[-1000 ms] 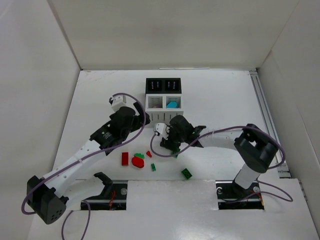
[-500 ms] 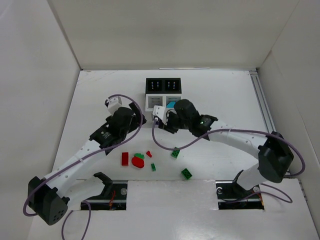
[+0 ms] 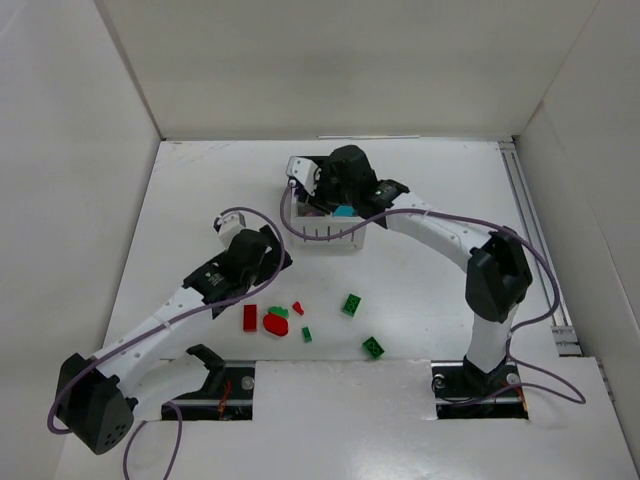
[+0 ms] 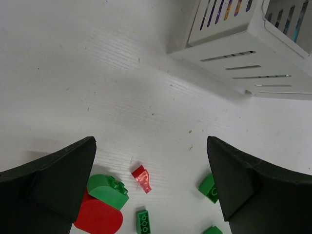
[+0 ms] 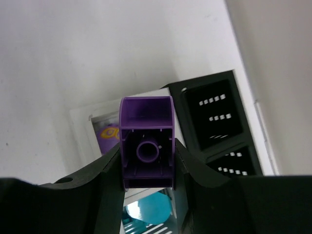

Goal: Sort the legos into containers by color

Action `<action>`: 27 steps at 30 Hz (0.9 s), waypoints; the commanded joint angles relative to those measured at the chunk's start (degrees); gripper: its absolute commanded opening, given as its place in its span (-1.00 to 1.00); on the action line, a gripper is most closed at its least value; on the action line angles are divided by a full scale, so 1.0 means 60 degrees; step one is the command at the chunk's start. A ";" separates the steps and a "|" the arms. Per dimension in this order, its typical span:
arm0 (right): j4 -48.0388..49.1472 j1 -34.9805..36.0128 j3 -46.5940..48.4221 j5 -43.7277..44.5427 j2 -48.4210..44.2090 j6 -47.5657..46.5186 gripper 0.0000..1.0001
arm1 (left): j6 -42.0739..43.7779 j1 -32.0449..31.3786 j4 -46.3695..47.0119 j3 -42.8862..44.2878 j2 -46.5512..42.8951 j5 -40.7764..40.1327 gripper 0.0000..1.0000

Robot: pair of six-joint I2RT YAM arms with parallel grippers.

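Observation:
My right gripper (image 5: 146, 163) is shut on a purple lego (image 5: 146, 146) and hangs over the containers (image 3: 331, 239), above the white compartment (image 5: 92, 124) that holds a purple piece; a cyan piece (image 5: 148, 207) lies in the white compartment beside it. The two black compartments (image 5: 214, 114) stand beyond. In the top view this gripper (image 3: 322, 193) covers the far half of the containers. My left gripper (image 4: 151, 185) is open above the table, apart from the loose legos: a small red one (image 4: 142, 178), a green rounded one (image 4: 108, 191) resting on a red rounded one (image 4: 97, 218), and small green ones (image 4: 142, 222).
A red block (image 3: 250, 317) and two more green legos (image 3: 351, 304) (image 3: 373, 347) lie on the white table between the arms. White walls enclose the table on three sides. A rail (image 3: 528, 240) runs along the right edge.
The right gripper has closed on the purple lego, lifted it from the table's middle and carried it back over the containers. The left gripper has drifted slightly toward the near side.

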 commanded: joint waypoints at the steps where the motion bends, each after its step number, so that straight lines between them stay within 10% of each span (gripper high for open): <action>1: -0.0648 -0.0049 0.0627 0.0113 0.0210 -0.0339 -0.18 | -0.0147 0.0018 -0.0108 -0.0147 -0.0370 0.0078 0.92; 8: -0.0649 -0.0050 0.0276 0.0027 -0.0491 -0.0339 0.71 | -0.0147 0.0018 -0.0284 -0.0483 -0.0458 0.0399 0.92; 27: 0.1151 0.1619 -0.7750 -0.0266 -0.4273 0.1827 0.98 | 0.0029 -0.0070 -0.0064 -0.0572 -0.0282 0.0707 1.00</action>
